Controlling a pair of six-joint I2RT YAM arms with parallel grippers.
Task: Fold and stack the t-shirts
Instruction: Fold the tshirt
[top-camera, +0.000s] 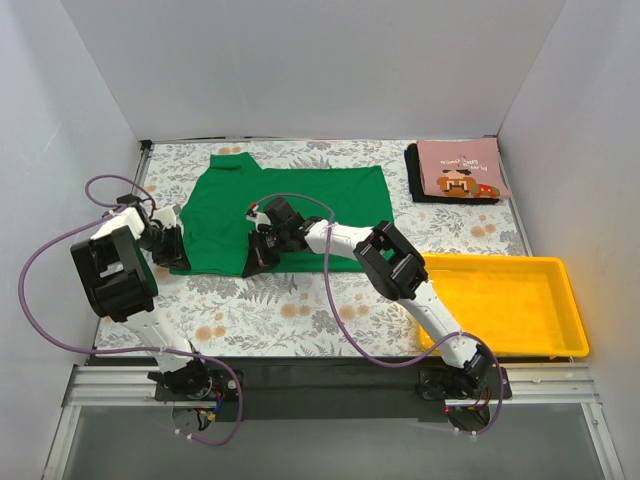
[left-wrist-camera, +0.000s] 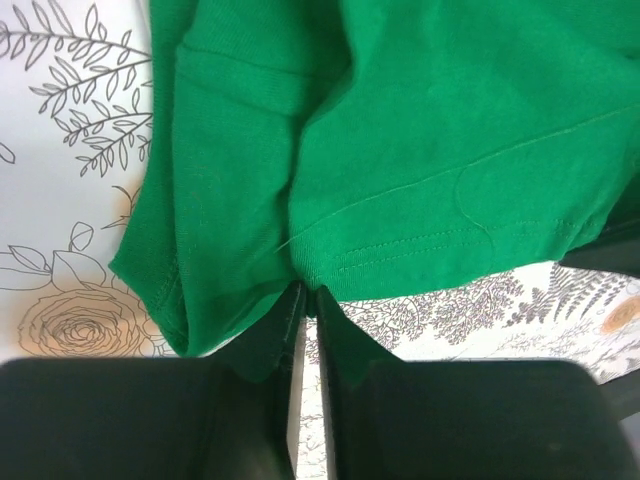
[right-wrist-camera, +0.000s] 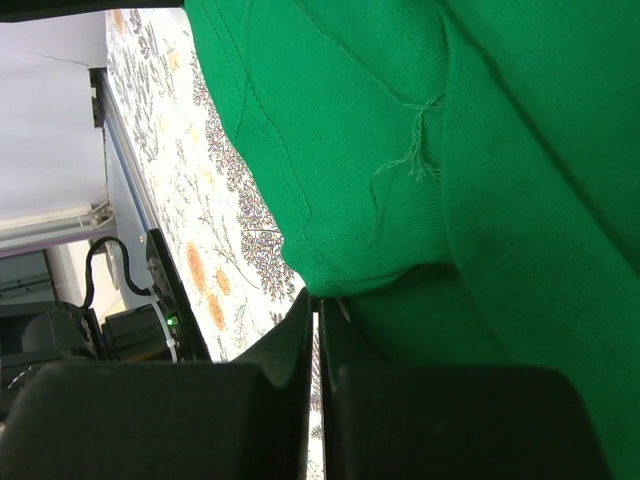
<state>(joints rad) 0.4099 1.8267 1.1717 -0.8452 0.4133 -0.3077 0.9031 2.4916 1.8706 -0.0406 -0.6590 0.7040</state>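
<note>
My left gripper (left-wrist-camera: 305, 292) is pressed together on the near hem of the green t-shirt (top-camera: 300, 200). The right gripper (right-wrist-camera: 314, 300) pinches the same hem further along. The shirt lies spread left of centre on the floral table (top-camera: 300, 310). The pink t-shirt (top-camera: 460, 170) sits folded on the black t-shirt (top-camera: 414, 178) at the far right. I judge a fold is starting. Next, both arms must lift and carry the hem evenly toward the far side.
</note>
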